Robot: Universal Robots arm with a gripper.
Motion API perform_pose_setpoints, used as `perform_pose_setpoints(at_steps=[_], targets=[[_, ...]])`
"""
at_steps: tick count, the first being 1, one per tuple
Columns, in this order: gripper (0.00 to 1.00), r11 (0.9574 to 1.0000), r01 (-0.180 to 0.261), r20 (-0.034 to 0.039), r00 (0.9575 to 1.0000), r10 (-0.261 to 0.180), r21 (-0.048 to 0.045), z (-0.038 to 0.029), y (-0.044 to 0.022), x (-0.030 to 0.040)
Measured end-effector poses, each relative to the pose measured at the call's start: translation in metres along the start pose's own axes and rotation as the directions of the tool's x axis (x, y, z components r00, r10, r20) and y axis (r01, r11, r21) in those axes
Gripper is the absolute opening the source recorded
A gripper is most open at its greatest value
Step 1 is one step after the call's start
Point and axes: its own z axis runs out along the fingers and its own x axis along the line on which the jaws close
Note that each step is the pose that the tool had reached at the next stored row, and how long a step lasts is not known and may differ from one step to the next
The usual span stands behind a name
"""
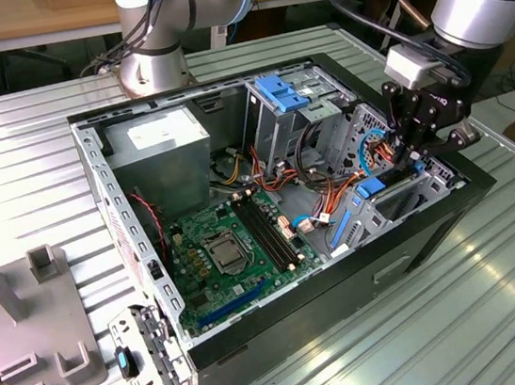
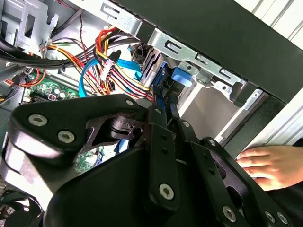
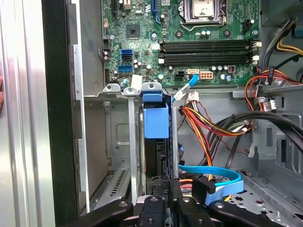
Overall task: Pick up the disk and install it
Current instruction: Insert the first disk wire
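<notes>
Gripping the disk (image 3: 156, 120), a flat grey-metal hard drive framed by a bright blue plastic carrier rail, the black two-finger gripper (image 3: 165, 189) has its fingers (image 3: 176, 201) drawn close on the drive's near edge.

Relation that governs the move:
- The disk lies directly ahead of the fingertips, edge-on to them, between the grey sheet-metal walls of the front drive bay (image 3: 135, 142).
- Its long axis runs straight away from the fingers, in line with them and with the bay slot. No sideways offset shows in either wrist view.
- In the second wrist view the blue rail (image 2: 182, 76) extends just beyond the fingertips of the gripper (image 2: 163, 106), with the bay's metal lip close beyond it.
- Judged from this, the disk is partly entered, not yet fully seated.

Count:
- One arm, one gripper (image 1: 404, 162).
- One disk.
- One open black tower computer case (image 1: 417, 247).
- One green motherboard (image 3: 189, 42), well beyond the disk.
- One light blue flat data cable (image 3: 213, 172), just beside the fingers.
- One person's hand (image 2: 258, 165), resting outside the case wall, apart from the fingers.
</notes>
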Motion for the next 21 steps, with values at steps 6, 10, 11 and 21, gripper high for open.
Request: perform_pose_setpoints(at_steps=[6, 10, 11, 21], targets=[[0.17, 1.0000, 0.000, 0.0000, 1.0000, 0.000, 0.0000, 0.0027, 0.0001, 0.0000], [0.17, 1.0000, 0.000, -0.0001, 1.0000, 0.000, 0.0000, 0.0052, 0.0002, -0.0001], [0.17, 1.0000, 0.000, 0.0001, 1.0000, 0.000, 0.0000, 0.0053, 0.0002, -0.0001], [0.23, 1.0000, 0.000, 0.0002, 1.0000, 0.000, 0.0000, -0.0049, -0.0002, 0.0001]])
